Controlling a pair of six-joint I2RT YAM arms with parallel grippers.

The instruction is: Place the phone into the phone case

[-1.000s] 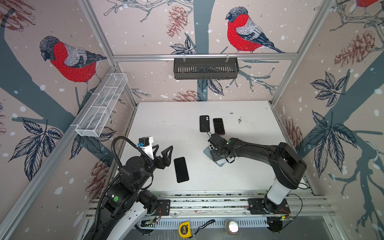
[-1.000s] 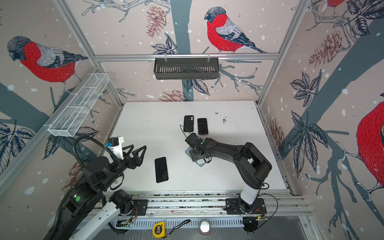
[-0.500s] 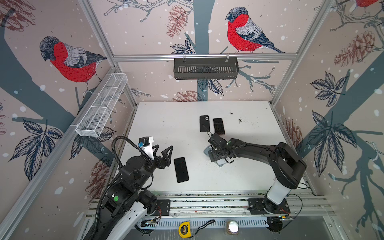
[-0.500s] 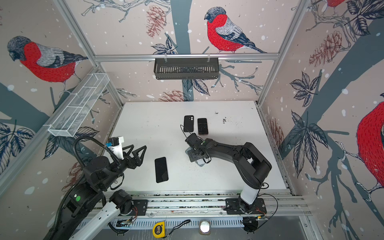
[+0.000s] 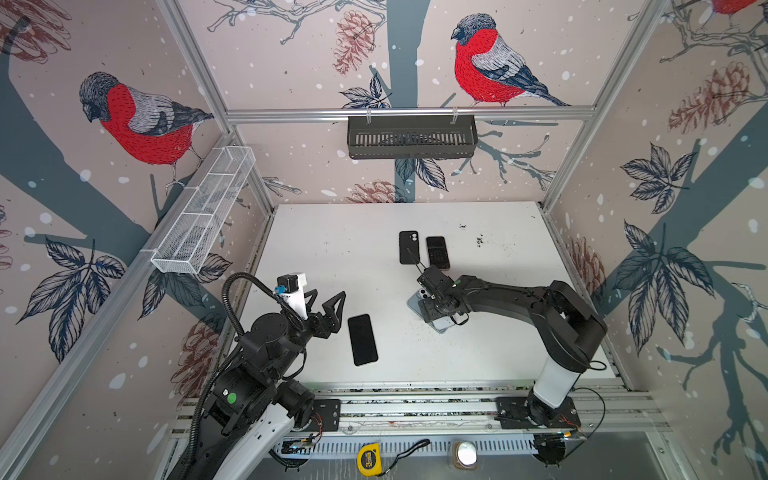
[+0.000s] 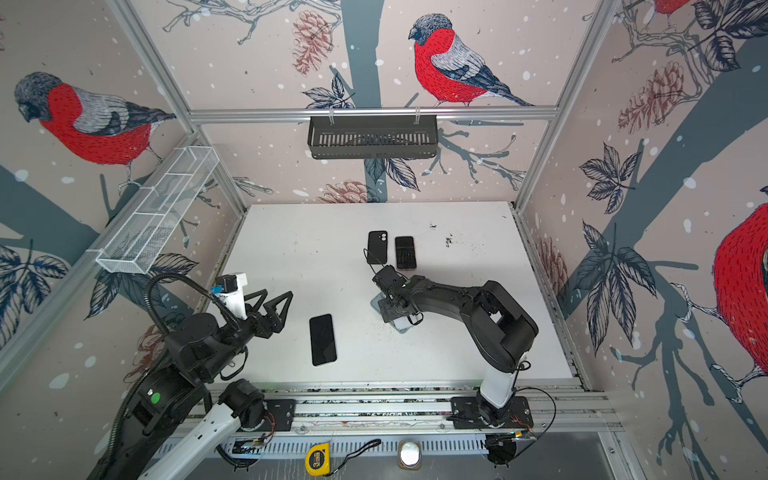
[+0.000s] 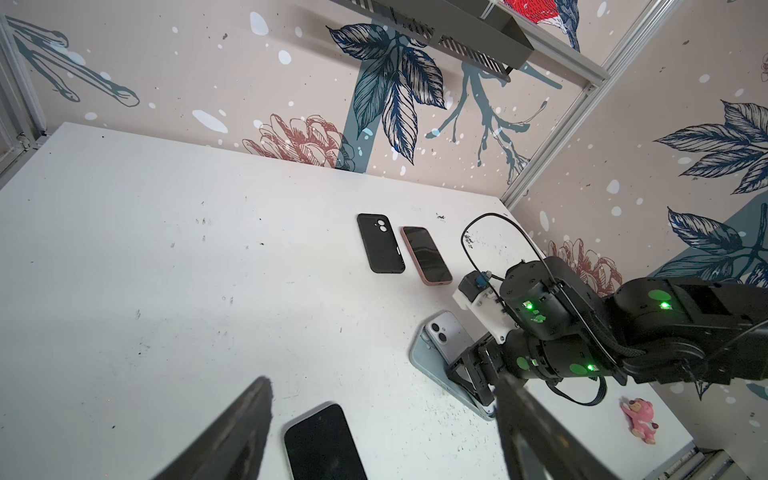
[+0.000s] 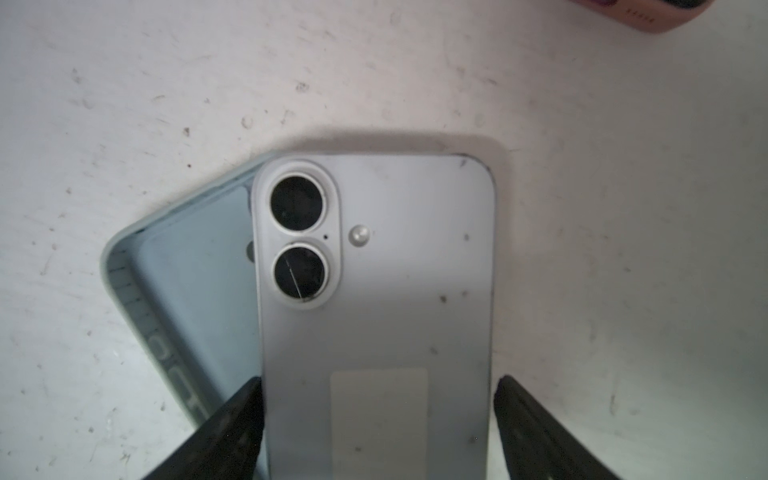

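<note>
A silver phone [image 8: 374,291] lies back up, skewed across a pale blue phone case [image 8: 187,291] that rests open side up on the white table. One of its long edges sits inside the case and the other overhangs the rim. My right gripper [image 8: 378,382] is open and straddles the phone's lower half: one finger touches its edge and a thin gap shows at the other. In both top views this gripper [image 5: 436,307] is low over the case [image 5: 440,326], right of the table's middle. My left gripper [image 5: 328,296] hangs open and empty at the left.
A black phone [image 5: 362,339] lies screen up beside my left gripper. A black case [image 5: 408,247] and a pink-cased phone [image 5: 437,252] lie side by side behind my right gripper. A pink toy [image 7: 638,419] sits near the table's right edge.
My right gripper stays over the phone and case with only a slight shift. The left arm has not moved.
</note>
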